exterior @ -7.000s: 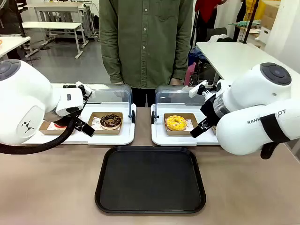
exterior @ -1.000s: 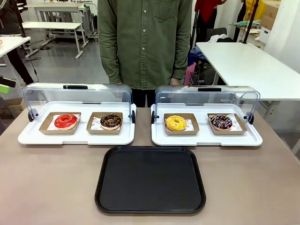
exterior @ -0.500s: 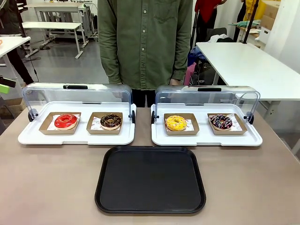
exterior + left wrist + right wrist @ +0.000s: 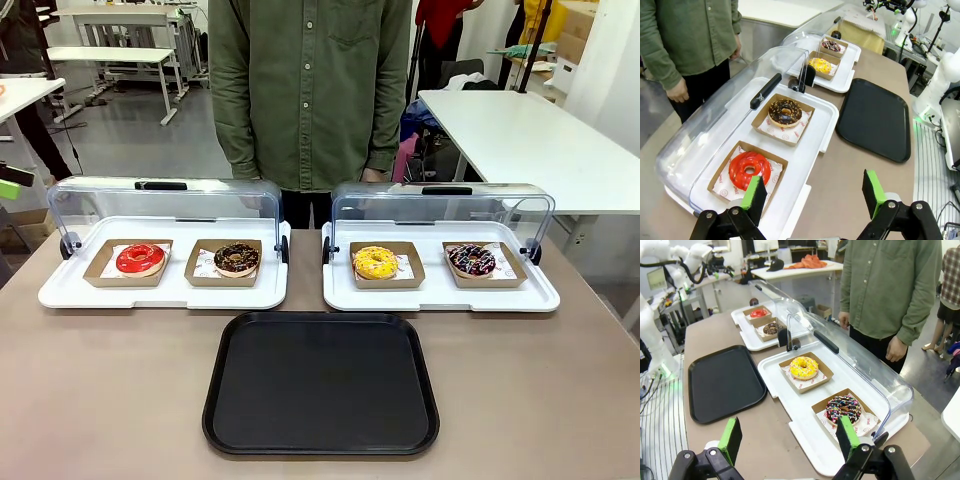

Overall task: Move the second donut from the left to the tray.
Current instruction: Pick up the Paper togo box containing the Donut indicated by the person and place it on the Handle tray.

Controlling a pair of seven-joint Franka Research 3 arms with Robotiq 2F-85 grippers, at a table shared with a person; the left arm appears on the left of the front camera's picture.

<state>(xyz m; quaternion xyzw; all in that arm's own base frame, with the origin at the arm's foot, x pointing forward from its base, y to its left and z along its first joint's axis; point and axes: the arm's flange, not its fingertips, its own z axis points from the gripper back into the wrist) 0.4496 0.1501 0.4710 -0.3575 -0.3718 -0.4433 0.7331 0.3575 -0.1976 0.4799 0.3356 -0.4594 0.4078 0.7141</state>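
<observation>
Transfer not started: we see the chocolate-glazed donut (image 4: pixel 237 258) in its holder at left centre, the black tray (image 4: pixel 320 385) bare below. Left gripper (image 4: pixel 814 192) and right gripper (image 4: pixel 789 435) stand wide, empty.

Free way to the dark donut from the near side

The dark donut (image 4: pixel 236 259) lies on the left display tray (image 4: pixel 60 294). The clear lid (image 4: pixel 165 203) stands raised behind it, so the room above and in front is free. The red donut (image 4: pixel 140 258) sits near on one side and the black lid hinge (image 4: pixel 283 249) on the other. The bench (image 4: pixel 110 385) and the black tray (image 4: pixel 320 385) in front give flat free room. A person (image 4: pixel 310 90) stands behind the lids.
</observation>
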